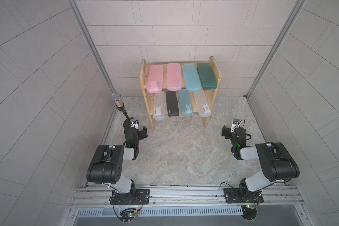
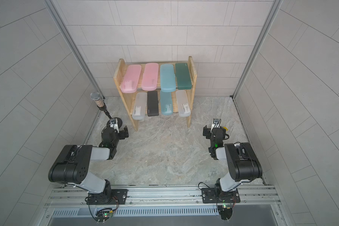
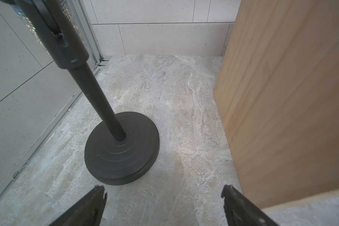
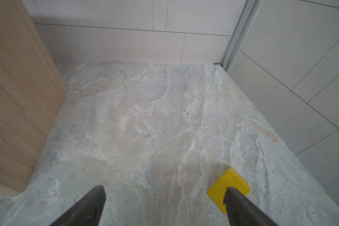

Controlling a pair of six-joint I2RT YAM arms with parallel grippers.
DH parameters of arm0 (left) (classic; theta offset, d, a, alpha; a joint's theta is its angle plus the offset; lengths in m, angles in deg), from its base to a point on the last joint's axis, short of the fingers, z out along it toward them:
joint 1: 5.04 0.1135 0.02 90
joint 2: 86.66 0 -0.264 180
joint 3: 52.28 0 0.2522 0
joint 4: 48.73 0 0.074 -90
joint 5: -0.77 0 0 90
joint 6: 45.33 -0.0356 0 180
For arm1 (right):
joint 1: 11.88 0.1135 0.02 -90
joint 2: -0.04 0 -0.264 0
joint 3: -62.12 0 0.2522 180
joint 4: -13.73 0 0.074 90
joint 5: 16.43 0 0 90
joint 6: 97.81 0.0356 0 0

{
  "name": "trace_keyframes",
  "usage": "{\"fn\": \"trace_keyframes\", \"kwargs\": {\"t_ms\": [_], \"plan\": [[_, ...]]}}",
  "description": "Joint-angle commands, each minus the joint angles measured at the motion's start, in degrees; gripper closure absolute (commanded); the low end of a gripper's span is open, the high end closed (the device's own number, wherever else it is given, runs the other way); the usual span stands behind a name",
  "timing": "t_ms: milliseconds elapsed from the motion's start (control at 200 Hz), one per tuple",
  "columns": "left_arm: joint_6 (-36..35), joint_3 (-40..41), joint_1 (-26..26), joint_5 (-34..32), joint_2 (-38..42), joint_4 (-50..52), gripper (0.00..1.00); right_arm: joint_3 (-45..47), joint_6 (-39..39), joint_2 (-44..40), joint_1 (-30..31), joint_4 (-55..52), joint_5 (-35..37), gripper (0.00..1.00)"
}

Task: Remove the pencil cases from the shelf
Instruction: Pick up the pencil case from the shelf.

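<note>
Shelf (image 1: 217, 67) stands at the back of the stone-look surface (image 1: 184, 152), both tiers full. Upper tier, from the robot's left: pink case (image 1: 155, 79), second pink case (image 1: 174, 76), light blue case (image 1: 191, 77), dark green case (image 1: 206, 76). Lower tier: frosted clear case (image 1: 159, 106), black case (image 1: 172, 104), lower light blue case (image 1: 185, 104), second frosted clear case (image 1: 203, 106) — near ends overhanging the tier edge. Left hand (image 3: 163, 192) spread wide, holding nothing, low near the microphone stand (image 3: 121, 148) beside the shelf's side panel. Right hand (image 4: 164, 190) spread wide, empty — by the opposite panel.
</note>
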Motion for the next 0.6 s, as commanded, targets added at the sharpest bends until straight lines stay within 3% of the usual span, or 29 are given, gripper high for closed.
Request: {"fn": "trace_keyframes", "kwargs": {"t_ms": [0,525,595], "plan": [[0.5,-0.8,0.3,-0.4,-0.4,0.1,0.00,0.1,-0.1,0.1,0.0,0.4,-0.3,0.00],[0.7,-1.2,0.7,0.4,-0.5,0.5,0.00,0.1,0.6,0.1,-1.3,0.4,-3.0,0.00],[1.6,-0.5,0.7,-2.4,0.4,-0.5,0.00,0.4,0.6,-0.2,-1.2,0.6,-3.1,0.00]]}}
